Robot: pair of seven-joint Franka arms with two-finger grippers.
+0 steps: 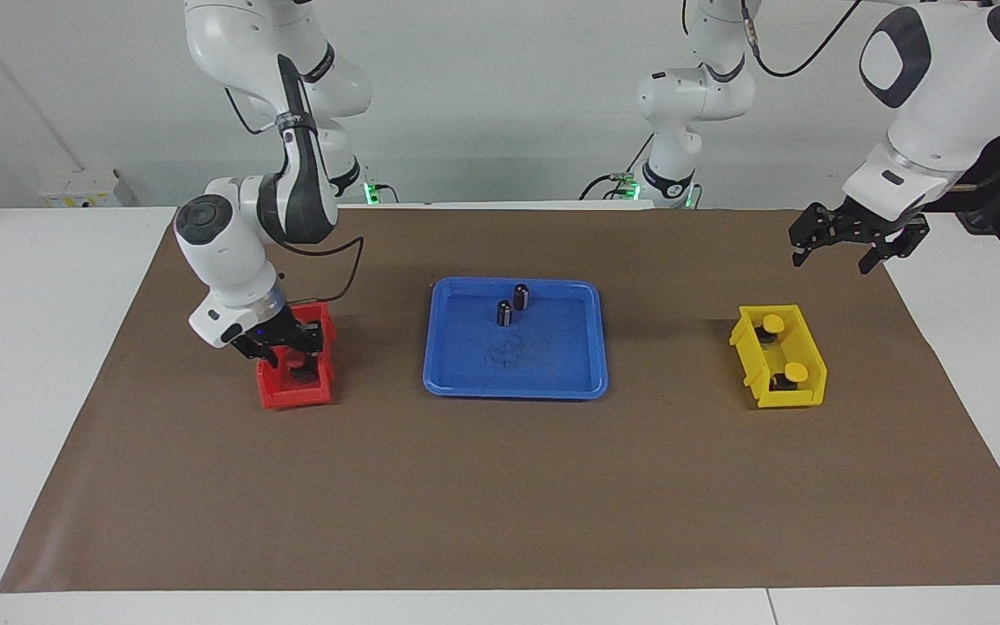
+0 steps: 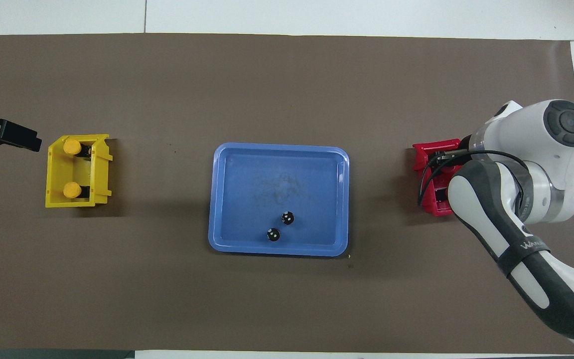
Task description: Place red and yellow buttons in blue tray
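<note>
The blue tray (image 1: 552, 369) (image 2: 247, 184) lies mid-table. Two yellow buttons (image 1: 773, 323) (image 1: 797, 371) (image 2: 71, 146) (image 2: 71, 189) sit in the yellow bin (image 1: 808, 351) (image 2: 53, 169) toward the left arm's end. My left gripper (image 1: 832, 260) hangs open above the mat beside that bin, holding nothing. My right gripper (image 1: 292, 347) reaches down into the red bin (image 1: 292, 397) (image 2: 422, 153) at the right arm's end. The red buttons are mostly hidden under it. Only a black base (image 2: 439, 194) shows, and I cannot see whether a button is gripped.
Two dark capless cylinders (image 1: 504, 312) (image 1: 522, 296) (image 2: 273, 234) (image 2: 287, 217) stand in the tray, in the part nearest the robots. The brown mat (image 1: 500, 495) covers the table between the bins and the tray.
</note>
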